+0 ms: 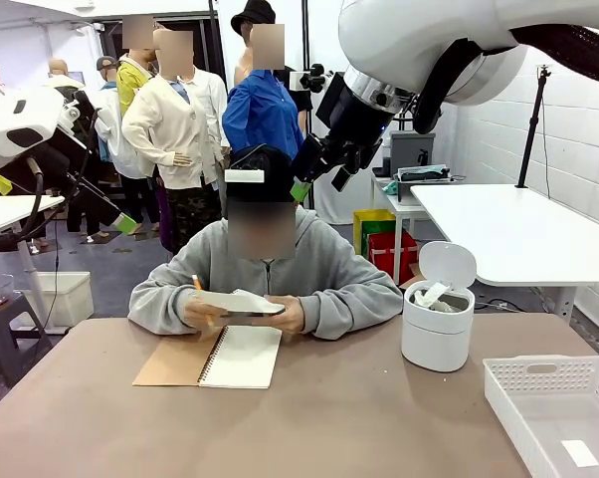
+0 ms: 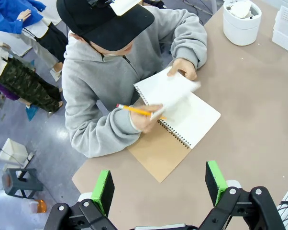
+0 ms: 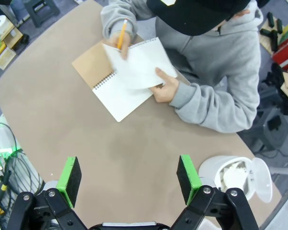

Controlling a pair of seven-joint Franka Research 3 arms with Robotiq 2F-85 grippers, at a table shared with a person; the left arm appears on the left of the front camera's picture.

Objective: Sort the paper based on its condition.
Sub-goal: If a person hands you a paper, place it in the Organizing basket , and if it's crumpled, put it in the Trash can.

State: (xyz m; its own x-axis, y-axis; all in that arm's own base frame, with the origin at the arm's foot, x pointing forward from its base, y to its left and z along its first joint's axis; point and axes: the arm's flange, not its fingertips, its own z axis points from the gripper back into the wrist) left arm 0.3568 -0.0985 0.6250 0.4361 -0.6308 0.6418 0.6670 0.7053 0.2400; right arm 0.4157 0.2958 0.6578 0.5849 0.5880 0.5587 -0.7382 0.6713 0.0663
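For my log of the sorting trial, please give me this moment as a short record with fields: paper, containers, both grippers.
Table item: open spiral-bound notebook with brown cover, lying on the brown table
Held item: flat white paper sheet, in the person's hands above that notebook
Container one: round white plastic bin, lid up, crumpled white paper inside
Container two: white perforated plastic basket, one flat white piece inside
Left gripper: open, raised above the table, empty
Right gripper: open, raised above the table, empty

The person [image 2: 105, 76] holds a flat paper sheet [image 2: 164, 89] over the open notebook [image 2: 194, 122], left pincer [image 2: 159, 183] spread wide.
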